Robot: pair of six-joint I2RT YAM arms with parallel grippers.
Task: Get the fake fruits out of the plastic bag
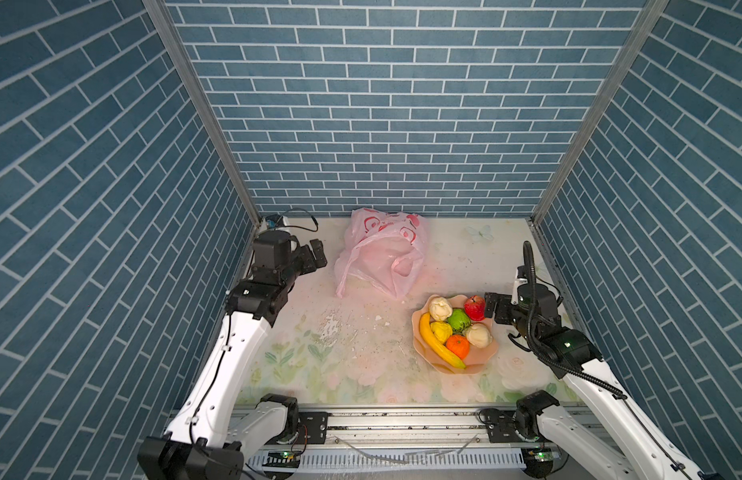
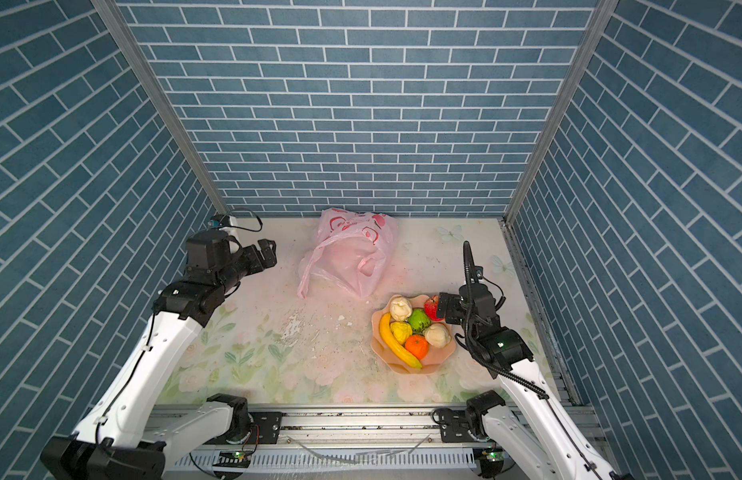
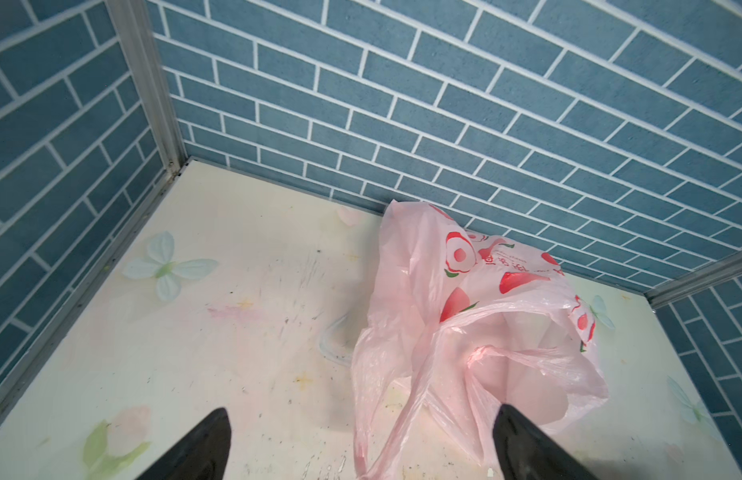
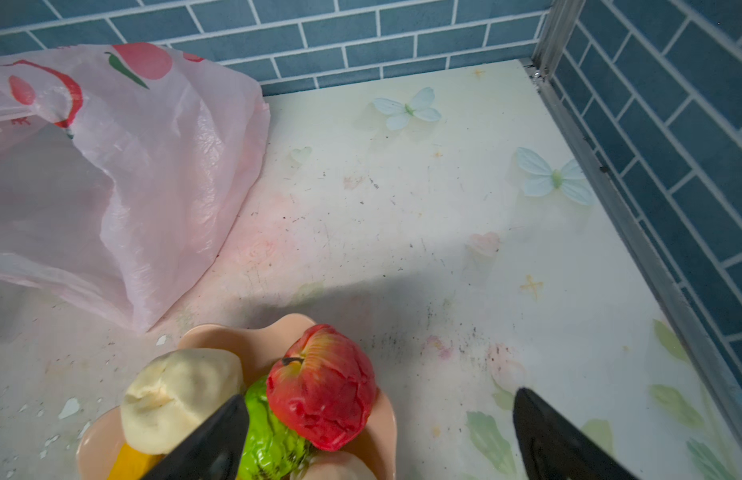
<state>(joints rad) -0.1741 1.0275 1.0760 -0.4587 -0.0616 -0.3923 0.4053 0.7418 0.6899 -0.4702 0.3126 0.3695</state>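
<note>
Left gripper [image 1: 314,254] wide beside plastic bag [image 1: 382,257], right gripper [image 1: 494,309] wide at bowl [image 1: 485,353] rim

Fake fruits [image 1: 458,320] in the bowl [image 1: 480,360] at right front; plastic bag [image 1: 382,257] behind it, leftward, by the back wall [image 1: 382,104]

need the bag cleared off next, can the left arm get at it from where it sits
Probably yes. The left tool stands open just beside the bag, pointing toward it, with only table surface between them. The bowl of fruit sits well off to the other side, out of the way.
</note>
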